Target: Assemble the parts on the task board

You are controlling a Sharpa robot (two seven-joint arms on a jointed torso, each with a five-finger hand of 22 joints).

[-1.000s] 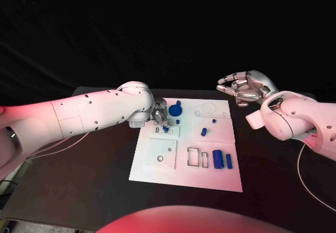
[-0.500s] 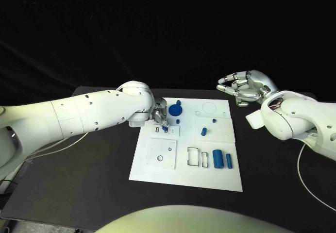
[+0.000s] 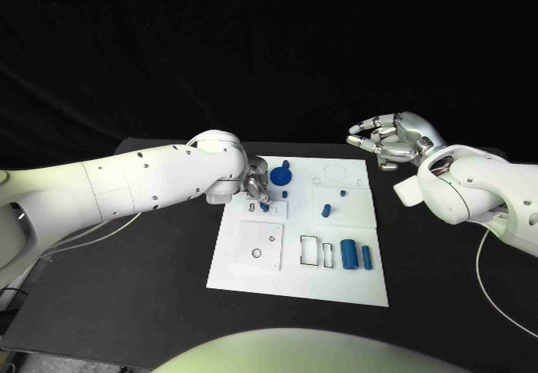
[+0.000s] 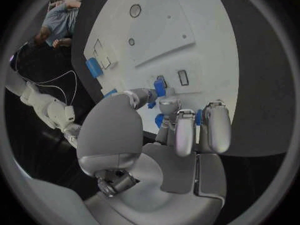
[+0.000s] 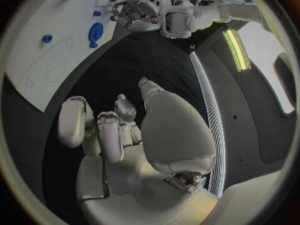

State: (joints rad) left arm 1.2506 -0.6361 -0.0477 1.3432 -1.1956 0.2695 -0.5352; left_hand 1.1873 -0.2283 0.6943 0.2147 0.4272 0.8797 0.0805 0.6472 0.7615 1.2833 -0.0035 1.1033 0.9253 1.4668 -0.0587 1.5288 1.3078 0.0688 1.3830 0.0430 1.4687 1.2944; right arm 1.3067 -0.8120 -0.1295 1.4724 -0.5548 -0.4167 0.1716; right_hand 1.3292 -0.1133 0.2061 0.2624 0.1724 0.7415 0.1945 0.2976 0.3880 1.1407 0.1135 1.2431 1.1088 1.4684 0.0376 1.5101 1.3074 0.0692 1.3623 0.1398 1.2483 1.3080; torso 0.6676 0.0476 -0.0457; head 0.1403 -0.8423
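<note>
The white task board (image 3: pixel 294 268) lies in the middle of the black table. At its far left part, my left hand (image 3: pixel 256 186) pinches a small blue part (image 3: pixel 264 206) upright against the board beside a small rectangular slot. The same blue part (image 4: pixel 160 88) sits between thumb and finger in the left wrist view. A round blue part (image 3: pixel 281 175) lies just beyond that hand, and a small peg (image 3: pixel 326 209) stands mid-board. Two blue cylinders (image 3: pixel 349 252) lie near the right edge. My right hand (image 3: pixel 387 138) hangs beyond the far right corner, fingers curled on nothing.
Outlined rectangular slots (image 3: pixel 315 251) and a square plate with a hole (image 3: pixel 259 245) mark the board's near half. A circle outline (image 3: pixel 334 172) sits at the far right. Bare black table (image 3: pixel 134 287) surrounds the board. The board (image 5: pixel 37 60) and my left hand (image 5: pixel 134 12) appear in the right wrist view.
</note>
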